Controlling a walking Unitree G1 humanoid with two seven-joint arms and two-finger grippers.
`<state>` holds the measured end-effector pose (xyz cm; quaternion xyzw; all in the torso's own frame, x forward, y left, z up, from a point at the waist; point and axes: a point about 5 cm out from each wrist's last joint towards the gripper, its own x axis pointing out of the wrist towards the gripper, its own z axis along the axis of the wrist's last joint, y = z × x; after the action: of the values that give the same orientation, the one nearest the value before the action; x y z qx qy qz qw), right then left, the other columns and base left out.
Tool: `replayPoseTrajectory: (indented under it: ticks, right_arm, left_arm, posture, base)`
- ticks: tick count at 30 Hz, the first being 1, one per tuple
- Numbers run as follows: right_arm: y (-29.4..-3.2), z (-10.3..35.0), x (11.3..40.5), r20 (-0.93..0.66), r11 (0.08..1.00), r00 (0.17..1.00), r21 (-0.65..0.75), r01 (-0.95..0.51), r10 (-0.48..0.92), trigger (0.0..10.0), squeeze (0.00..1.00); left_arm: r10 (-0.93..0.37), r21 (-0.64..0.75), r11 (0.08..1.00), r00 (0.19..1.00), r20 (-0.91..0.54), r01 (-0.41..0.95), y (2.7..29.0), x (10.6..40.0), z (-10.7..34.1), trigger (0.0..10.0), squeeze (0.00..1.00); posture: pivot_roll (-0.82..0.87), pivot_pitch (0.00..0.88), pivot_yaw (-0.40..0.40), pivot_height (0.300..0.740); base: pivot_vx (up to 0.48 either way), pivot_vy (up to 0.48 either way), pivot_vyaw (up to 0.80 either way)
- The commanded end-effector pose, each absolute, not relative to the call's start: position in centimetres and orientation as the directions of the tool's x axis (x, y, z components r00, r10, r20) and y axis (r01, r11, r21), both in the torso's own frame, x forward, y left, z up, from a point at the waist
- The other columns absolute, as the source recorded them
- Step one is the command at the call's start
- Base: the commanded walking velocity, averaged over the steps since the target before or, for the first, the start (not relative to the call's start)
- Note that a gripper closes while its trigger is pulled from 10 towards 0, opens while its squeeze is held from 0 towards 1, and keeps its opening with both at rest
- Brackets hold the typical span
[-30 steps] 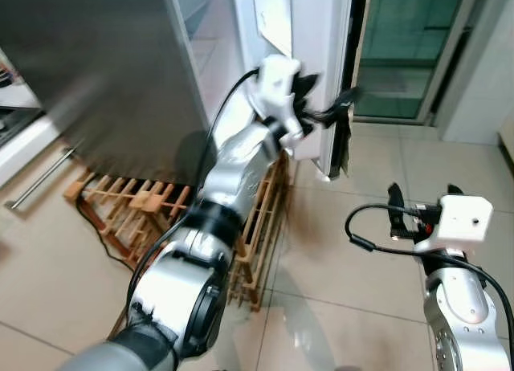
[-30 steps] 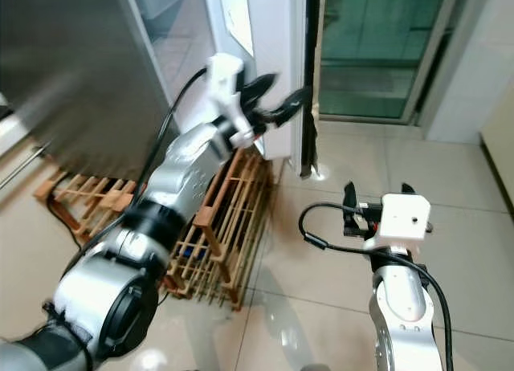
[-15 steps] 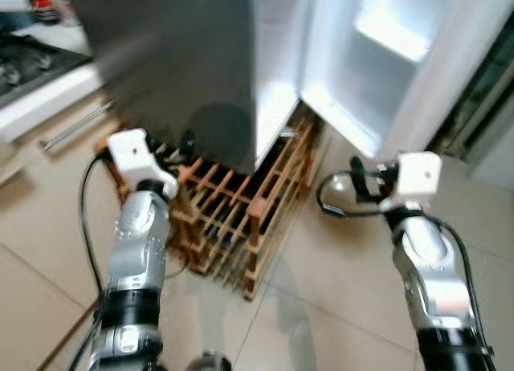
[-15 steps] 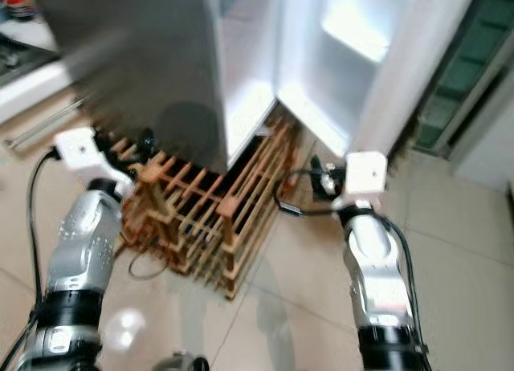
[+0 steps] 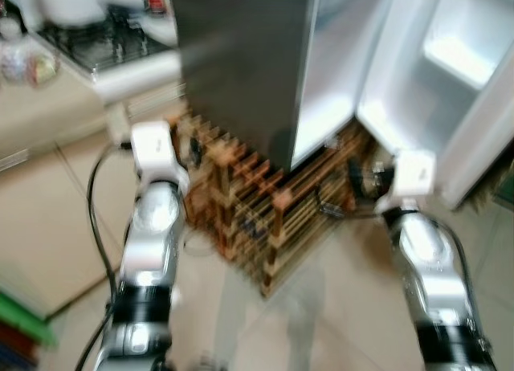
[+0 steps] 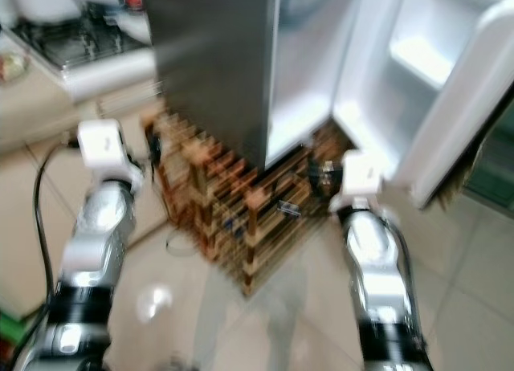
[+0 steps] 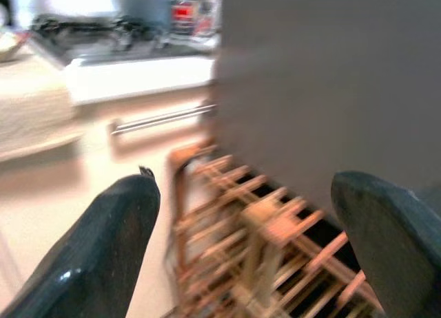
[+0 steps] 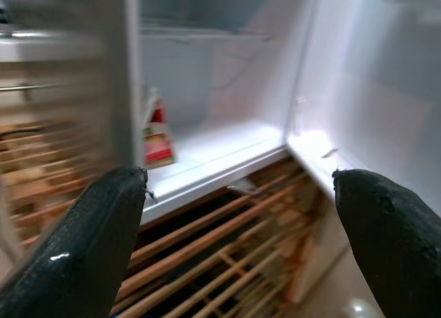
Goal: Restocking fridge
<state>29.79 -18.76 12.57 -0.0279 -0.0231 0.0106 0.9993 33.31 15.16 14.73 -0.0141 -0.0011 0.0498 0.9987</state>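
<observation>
Facing the tall grey-fronted fridge [image 5: 241, 58], I see its white door [image 5: 450, 74] swung wide to my right, the pictures blurred. A slatted wooden rack [image 5: 273, 218] stands on the tiled floor [image 5: 48, 250] at its foot. My left jaws [image 7: 248, 249] hang before the rack, spread wide, holding nothing. My right jaws [image 8: 241, 242], equally wide and empty, point at the low white shelf [image 8: 207, 153] carrying a small red-and-white carton [image 8: 157, 135].

Wooden rack [image 5: 265, 218] fronts open fridge [image 6: 321, 106]; shelf [image 8: 213, 156] reachable.
</observation>
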Motion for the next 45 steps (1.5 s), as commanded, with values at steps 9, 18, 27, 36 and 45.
replayPoseTrajectory:
  ticks: [9,18,27,36,45]
  right_arm:
    - [-19.3,12.8,29.3,0.059,0.995,0.998,-0.098,-0.007,0.013,10.0,0.00]
    - [-19.3,12.4,29.2,0.046,0.994,0.999,-0.110,-0.002,0.007,10.0,0.00]
    - [-21.0,12.5,28.7,0.049,0.993,0.997,-0.101,0.058,-0.053,10.0,0.00]
    - [-27.6,11.9,27.7,-0.009,0.950,0.972,-0.216,0.225,-0.233,10.0,0.00]
    - [-32.5,13.8,27.0,0.036,0.886,0.927,-0.282,0.369,-0.374,10.0,0.00]
  left_arm:
    - [0.122,-0.047,0.991,0.991,-0.047,-0.124,14.7,33.8,14.2,10.0,0.00]
    - [0.161,-0.049,0.986,0.987,-0.027,-0.162,15.1,34.0,14.4,10.0,0.00]
    - [0.143,-0.057,0.988,0.989,-0.028,-0.144,15.0,34.0,14.3,10.0,0.00]
    - [0.128,-0.060,0.990,0.991,-0.040,-0.130,15.0,33.8,14.1,10.0,0.00]
    - [0.116,-0.047,0.992,0.992,-0.049,-0.119,15.1,33.8,14.1,10.0,0.00]
  posture:
    - [-0.08,0.000,0.049,0.740]
    - [-0.09,0.000,0.062,0.740]
    - [-0.09,0.000,0.074,0.740]
    - [-0.09,0.000,0.085,0.740]
    - [-0.09,0.000,0.112,0.740]
  base:
    - [0.379,-0.288,0.57]
    - [0.330,-0.112,0.25]
    - [0.000,0.000,0.00]
    - [0.000,0.000,0.00]
    - [0.000,0.000,0.00]
